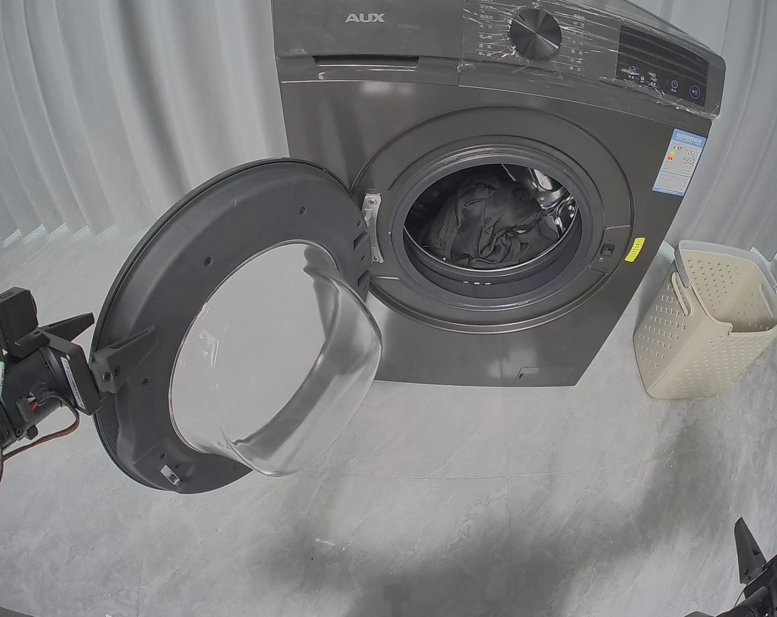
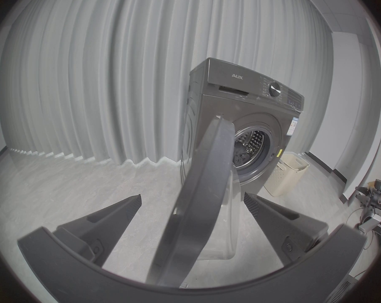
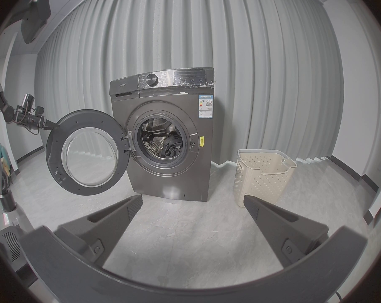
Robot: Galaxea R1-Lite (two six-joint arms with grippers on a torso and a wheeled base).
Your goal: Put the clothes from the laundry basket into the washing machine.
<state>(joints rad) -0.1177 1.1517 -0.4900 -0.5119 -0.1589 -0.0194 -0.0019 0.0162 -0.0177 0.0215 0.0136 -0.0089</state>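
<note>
The grey washing machine (image 1: 491,122) stands with its round door (image 1: 208,216) swung wide to the left. Dark clothes (image 1: 487,220) lie in the drum, also seen in the right wrist view as a dark heap (image 3: 170,144). The cream laundry basket (image 1: 714,327) sits on the floor right of the machine, and what I see of its inside looks empty. My left gripper (image 1: 121,326) is open and straddles the door's outer edge (image 2: 199,207). My right gripper (image 1: 767,529) is open low at the right, holding nothing, well short of the basket (image 3: 262,173).
Pale curtains (image 1: 105,87) hang behind the machine. The grey tiled floor (image 1: 491,490) in front of the machine is open. The swung door takes up the space front left of the drum opening.
</note>
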